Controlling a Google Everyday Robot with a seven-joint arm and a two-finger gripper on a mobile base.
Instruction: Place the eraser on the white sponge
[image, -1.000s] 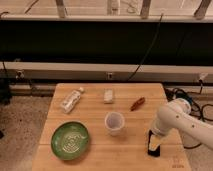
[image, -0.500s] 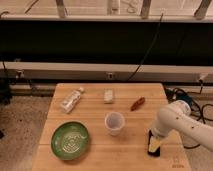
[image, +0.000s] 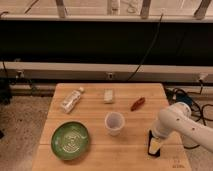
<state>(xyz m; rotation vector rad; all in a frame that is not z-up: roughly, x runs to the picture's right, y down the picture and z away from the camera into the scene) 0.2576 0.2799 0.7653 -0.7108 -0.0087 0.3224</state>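
Observation:
The white sponge (image: 109, 95) lies at the back middle of the wooden table (image: 95, 157). My gripper (image: 153, 146) points straight down at the table's front right, well away from the sponge, to the right of the cup. A dark flat shape, which looks like the eraser (image: 151, 152), sits right at the gripper's tip against the table. I cannot tell whether it is held or only touched.
A translucent white cup (image: 114, 122) stands mid-table between gripper and sponge. A reddish-brown elongated thing (image: 137, 103) lies right of the sponge. A clear plastic bottle (image: 71, 99) lies at the back left. A green plate (image: 70, 140) sits front left. Cables hang behind the table.
The arm's elbow has shifted slightly down. The gripper stays at the same spot on the front right of the table.

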